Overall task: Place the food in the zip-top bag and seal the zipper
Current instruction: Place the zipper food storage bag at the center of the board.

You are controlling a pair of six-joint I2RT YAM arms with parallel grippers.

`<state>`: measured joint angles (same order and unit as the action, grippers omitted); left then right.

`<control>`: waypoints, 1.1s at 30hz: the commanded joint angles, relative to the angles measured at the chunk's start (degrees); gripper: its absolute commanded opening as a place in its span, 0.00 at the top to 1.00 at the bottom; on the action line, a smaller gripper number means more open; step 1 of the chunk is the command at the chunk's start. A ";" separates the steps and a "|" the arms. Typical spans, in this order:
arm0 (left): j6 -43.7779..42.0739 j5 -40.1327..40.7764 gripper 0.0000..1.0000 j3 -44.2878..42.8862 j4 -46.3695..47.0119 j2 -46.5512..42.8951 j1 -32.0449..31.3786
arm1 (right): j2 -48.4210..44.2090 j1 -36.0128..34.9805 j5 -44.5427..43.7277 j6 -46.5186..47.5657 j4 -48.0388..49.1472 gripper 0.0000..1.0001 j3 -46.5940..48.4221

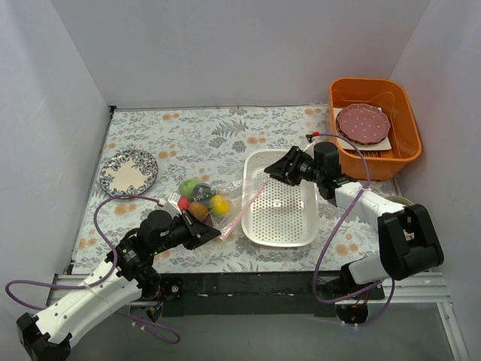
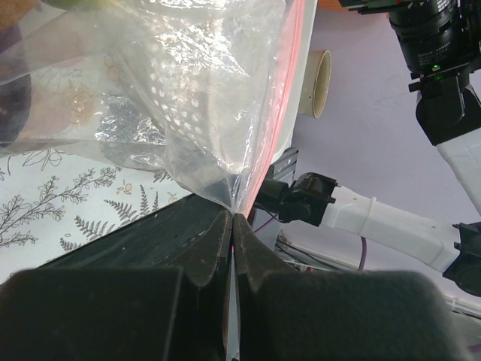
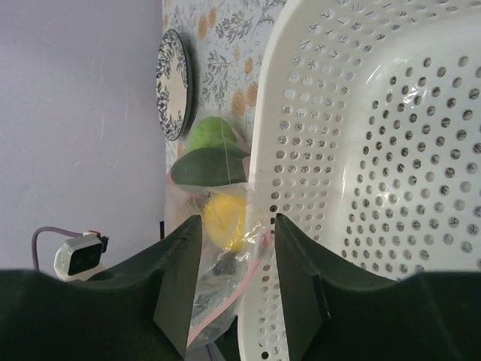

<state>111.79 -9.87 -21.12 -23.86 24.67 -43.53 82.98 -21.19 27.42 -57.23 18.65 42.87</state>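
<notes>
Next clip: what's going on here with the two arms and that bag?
The food sits inside the zip-top bag, which lies on the table just left of the white basket. The left gripper has its jaws shut on the bag's near corner, right by the pink zipper. The right gripper hangs at the basket's left rim, jaws open, with the bag's pink edge showing between them. Whether the zipper is sealed cannot be told.
</notes>
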 commanded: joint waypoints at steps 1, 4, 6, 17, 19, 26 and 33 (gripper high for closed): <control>-1.13 -1.20 1.00 -1.11 4.34 3.01 -0.07 | -5.10 0.10 -3.60 4.06 -5.38 0.48 0.90; -2.10 -1.99 1.00 -1.99 6.35 5.04 -0.07 | -7.64 0.18 -5.79 4.67 -8.45 0.48 0.02; -2.45 -2.61 1.00 -2.60 8.03 6.97 -0.07 | -8.88 0.18 -6.85 4.94 -9.60 0.48 -1.30; -7.54 -8.42 1.00 -13.59 16.47 20.50 0.02 | -17.23 0.10 -12.21 7.57 -17.33 0.49 -4.38; -8.43 -8.41 1.00 -15.34 17.52 22.52 0.02 | -20.30 0.10 -14.83 7.84 -18.56 0.49 -4.55; -9.31 -8.33 0.93 -17.55 19.11 27.36 0.11 | -27.52 0.18 -20.39 9.15 -24.36 0.42 -4.73; -10.62 -6.92 0.35 -17.19 16.58 25.35 0.02 | -28.40 0.18 -21.62 10.74 -27.97 0.42 -5.96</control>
<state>102.80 -17.63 -36.75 -6.13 52.45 -43.51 55.22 -21.12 8.16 -48.56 -6.42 37.82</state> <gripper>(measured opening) 0.528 0.579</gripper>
